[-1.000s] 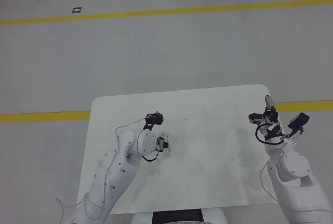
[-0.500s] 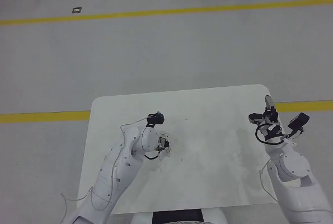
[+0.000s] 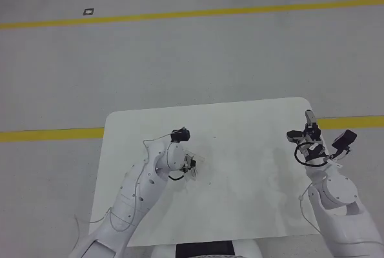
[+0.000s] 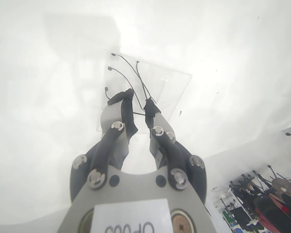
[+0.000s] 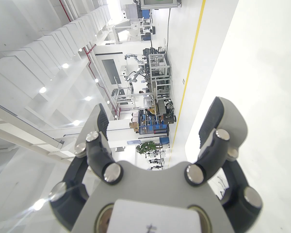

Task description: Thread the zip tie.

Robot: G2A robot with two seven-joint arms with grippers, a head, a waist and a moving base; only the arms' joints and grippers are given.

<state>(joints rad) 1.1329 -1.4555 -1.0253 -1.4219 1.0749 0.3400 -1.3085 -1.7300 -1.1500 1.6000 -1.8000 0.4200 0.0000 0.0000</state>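
Note:
Several black zip ties [image 4: 126, 73] lie in a shallow clear tray [image 4: 174, 83] on the white table [image 3: 243, 129]. My left gripper [image 4: 139, 98] points down into the tray's near part, fingers narrowly open. Its tips sit among the ties, and one thin tie [image 4: 138, 114] crosses the gap between the fingers without being clamped. From above, the left gripper [image 3: 190, 164] is left of the table's middle, over the tray [image 3: 193, 157]. At the table's right edge my right gripper [image 5: 160, 107] is held up and wide open, with nothing in it; from above the right gripper [image 3: 301, 128] is near the far right corner.
The white tabletop between the two arms is bare, with a few small dark specks [image 4: 180, 113] beside the tray. Grey floor with yellow lines [image 3: 192, 14] surrounds the table. Past the right gripper's fingers is a distant hall with machinery.
My left arm's elbow and forearm have swung to the right while its gripper stayed at the tray, shifting slightly right. The right arm has not moved.

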